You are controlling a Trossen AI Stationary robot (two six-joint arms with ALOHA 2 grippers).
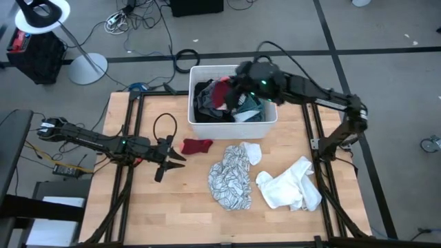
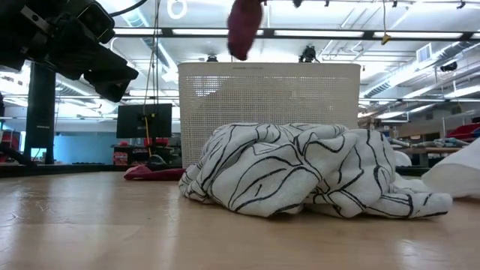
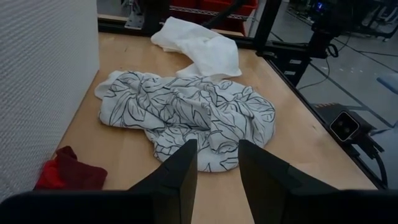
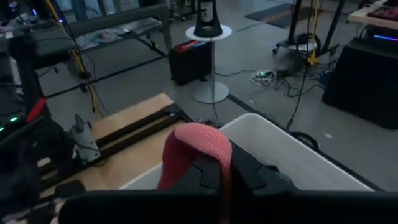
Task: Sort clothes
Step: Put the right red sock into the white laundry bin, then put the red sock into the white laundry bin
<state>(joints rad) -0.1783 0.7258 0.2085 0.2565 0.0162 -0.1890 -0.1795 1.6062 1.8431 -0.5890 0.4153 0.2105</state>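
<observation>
One camera looks straight down on the whole light wooden table [image 1: 179, 200]. One sits low on it, close to the white cloth with black lines [image 2: 300, 180], facing the white plastic bin [image 2: 270, 97]. Each wrist camera looks past its own fingers; the left's shows that cloth too.

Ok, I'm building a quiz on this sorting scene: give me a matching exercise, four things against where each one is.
Things:
1. pink-red piece
2. leaf-patterned white garment
3. plain white garment
4. small red piece

Places:
A. on the table by the bin's front left corner
B. on the table's right side
C. pinched in the right gripper above the bin
D. mid-table, ahead of the left gripper

Pairs: 1-C, 2-D, 3-B, 4-A
</observation>
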